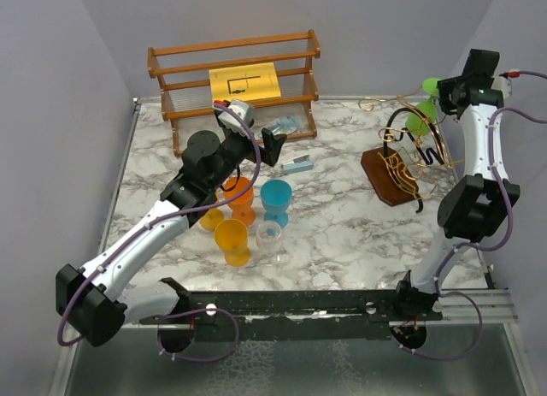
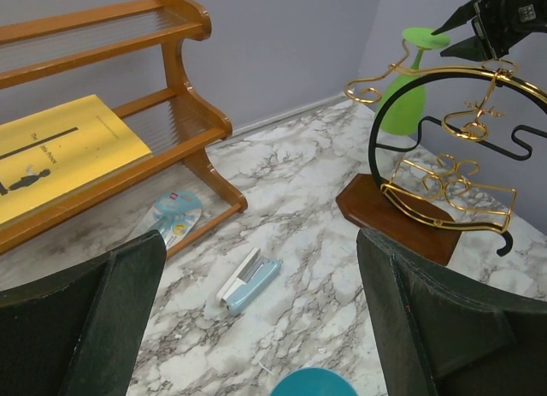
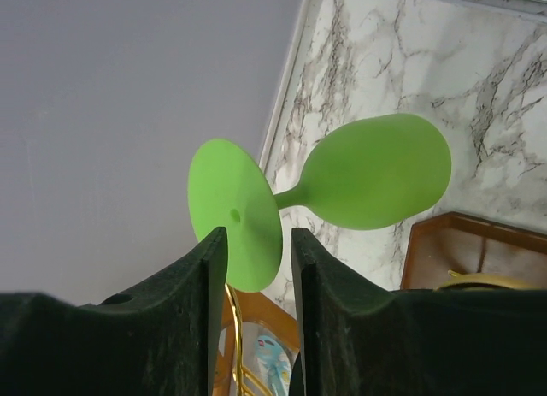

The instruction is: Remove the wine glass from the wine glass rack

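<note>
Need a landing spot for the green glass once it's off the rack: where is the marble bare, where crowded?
Bare marble lies between the blue cup and the rack, and along the near edge right of the clear glass. A smaller patch sits between the wooden shelf and the rack. Crowded: the cups beside the left arm.

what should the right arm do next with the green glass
Probably ease the right gripper forward around the foot of the wine glass hanging on the wine glass rack: its fingers stand apart, just short of that disc.
</note>
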